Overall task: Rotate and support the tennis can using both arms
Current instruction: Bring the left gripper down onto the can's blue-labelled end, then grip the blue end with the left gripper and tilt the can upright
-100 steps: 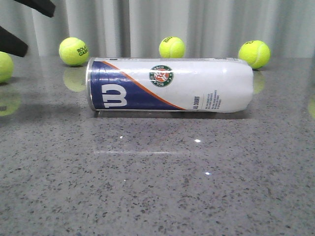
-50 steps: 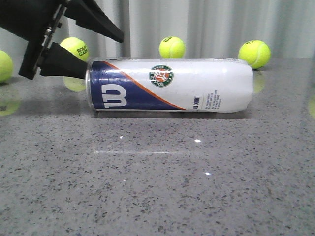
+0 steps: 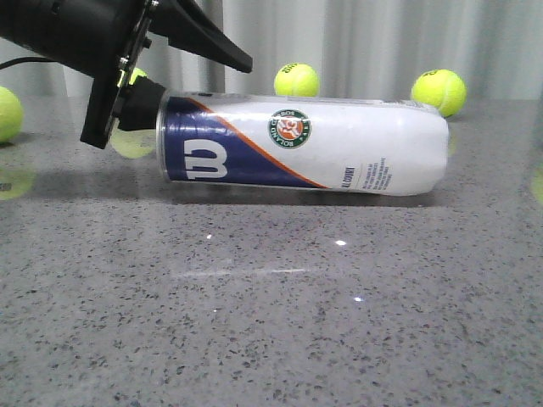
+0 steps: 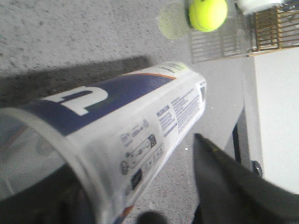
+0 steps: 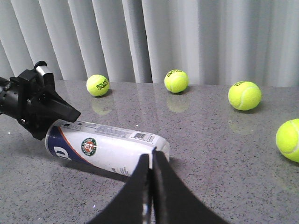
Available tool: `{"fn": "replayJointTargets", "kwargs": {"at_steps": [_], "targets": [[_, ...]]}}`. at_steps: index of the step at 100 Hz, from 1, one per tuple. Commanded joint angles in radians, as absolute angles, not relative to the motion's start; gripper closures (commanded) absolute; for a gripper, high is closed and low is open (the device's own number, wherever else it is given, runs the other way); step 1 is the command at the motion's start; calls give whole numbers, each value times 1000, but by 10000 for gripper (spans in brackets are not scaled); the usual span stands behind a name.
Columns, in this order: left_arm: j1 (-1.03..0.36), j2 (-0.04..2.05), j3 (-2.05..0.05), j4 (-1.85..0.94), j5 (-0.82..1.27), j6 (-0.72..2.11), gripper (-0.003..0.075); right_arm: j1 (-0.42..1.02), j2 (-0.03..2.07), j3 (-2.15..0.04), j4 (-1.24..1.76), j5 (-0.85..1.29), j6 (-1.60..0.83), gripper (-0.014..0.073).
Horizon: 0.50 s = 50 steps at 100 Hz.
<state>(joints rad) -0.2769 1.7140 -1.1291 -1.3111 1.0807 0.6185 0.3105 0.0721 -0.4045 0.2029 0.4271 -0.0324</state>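
The tennis can [image 3: 339, 144] lies on its side on the grey table, navy W end to the left and lifted slightly off the surface. My left gripper [image 3: 193, 85] is open and straddles that silver-rimmed end. One finger [image 3: 212, 49] reaches over the top and the other sits at the rim. In the left wrist view the can [image 4: 140, 121] rests against one finger, with a gap to the other finger [image 4: 233, 186]. My right gripper [image 5: 150, 156] is shut on nothing, short of the can's [image 5: 112, 149] white end. It does not show in the front view.
Several yellow-green tennis balls lie along the back by the grey curtain, such as ball [image 3: 297, 80], ball [image 3: 439, 91] and ball [image 3: 7, 114]. More balls lie to the right in the right wrist view [image 5: 244, 95]. A white cabinet [image 4: 275, 116] stands past the table edge.
The left gripper came in from the upper left and began closing around the can's navy end. The can shifted a little to the right and its left end rose.
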Motion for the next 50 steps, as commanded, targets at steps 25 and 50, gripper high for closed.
{"fn": "replayJointTargets", "kwargs": {"at_steps": [25,50], "targets": [[-286,1677,-1160,-1447,1199,655,684,305,85,-429,198,353,-35,650],[-286,1677,-1160,-1501,1244,707,741,305,85,-429,198,353,-35,650]]}}
